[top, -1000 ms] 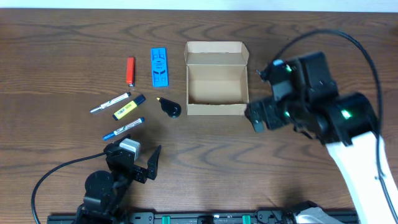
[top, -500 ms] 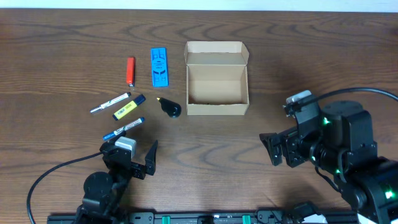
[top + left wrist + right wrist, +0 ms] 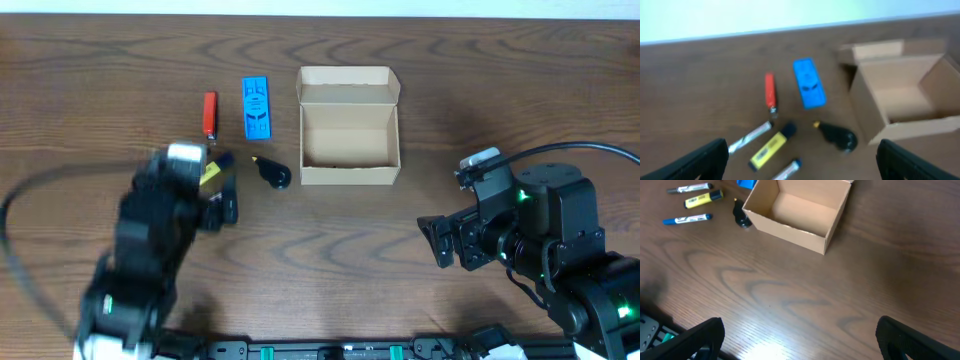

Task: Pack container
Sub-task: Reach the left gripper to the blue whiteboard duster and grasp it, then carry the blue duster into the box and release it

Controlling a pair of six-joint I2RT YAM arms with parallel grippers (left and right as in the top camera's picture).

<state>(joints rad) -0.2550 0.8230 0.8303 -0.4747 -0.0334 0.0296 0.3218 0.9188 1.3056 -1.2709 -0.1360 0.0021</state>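
Cardboard, tan and rectangular, our container (image 3: 348,125) sits flap-up on the wood-grained tabletop (image 3: 330,240); we see left pincer (image 3: 802,150) and right pincer (image 3: 800,325) both spread wide.

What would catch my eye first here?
The open, empty cardboard box sits near the far edge of the table, in the middle. Left of it lie a blue rectangular piece, a red lighter and a yellow highlighter, with the left arm a blur over the highlighter.

container (image 3: 349,126) mid-table behind, pens (image 3: 769,150) well left, left claw (image 3: 205,200) over them
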